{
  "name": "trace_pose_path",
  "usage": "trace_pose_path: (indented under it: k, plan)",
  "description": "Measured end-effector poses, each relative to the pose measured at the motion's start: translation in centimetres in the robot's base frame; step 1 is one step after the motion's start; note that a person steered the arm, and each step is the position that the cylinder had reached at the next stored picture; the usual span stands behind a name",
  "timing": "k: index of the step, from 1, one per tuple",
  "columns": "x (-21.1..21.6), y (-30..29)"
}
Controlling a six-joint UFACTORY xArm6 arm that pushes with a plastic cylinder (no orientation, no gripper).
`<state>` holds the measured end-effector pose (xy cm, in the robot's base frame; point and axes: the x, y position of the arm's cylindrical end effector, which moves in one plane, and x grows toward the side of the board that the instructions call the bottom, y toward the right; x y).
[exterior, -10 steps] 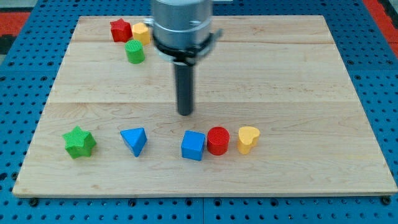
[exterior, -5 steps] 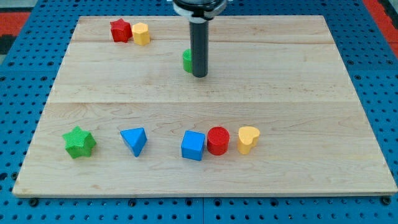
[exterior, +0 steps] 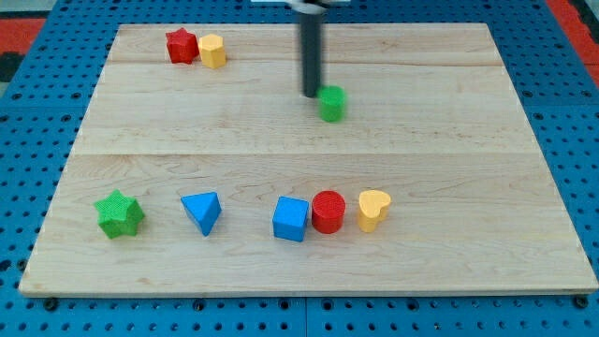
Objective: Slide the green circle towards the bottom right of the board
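Observation:
The green circle [exterior: 331, 103] is a small green cylinder above the board's middle, slightly blurred by motion. My rod comes down from the view's top, and my tip [exterior: 311, 95] is just to the left of the green circle and slightly above it, touching or nearly touching its side. The wooden board [exterior: 468, 168] fills most of the view.
A red star [exterior: 181, 45] and a yellow block [exterior: 213, 51] sit at the top left. Along the lower part lie a green star [exterior: 119, 214], a blue triangle [exterior: 202, 212], a blue cube [exterior: 291, 219], a red cylinder [exterior: 328, 212] and a yellow heart [exterior: 373, 209].
The green circle has slid from the upper left, near the red star and yellow block, rightward and slightly down to above the board's middle. My tip moved right with it.

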<state>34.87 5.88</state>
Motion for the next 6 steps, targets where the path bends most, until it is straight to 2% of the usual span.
trace_pose_path:
  k: [1, 2, 3, 4, 5, 6]
  plan:
    - [3.1, 3.1]
    - [8.3, 2.2]
    - [11.2, 3.4]
    - [12.8, 4.8]
    - [9.5, 2.6]
    - [10.9, 5.8]
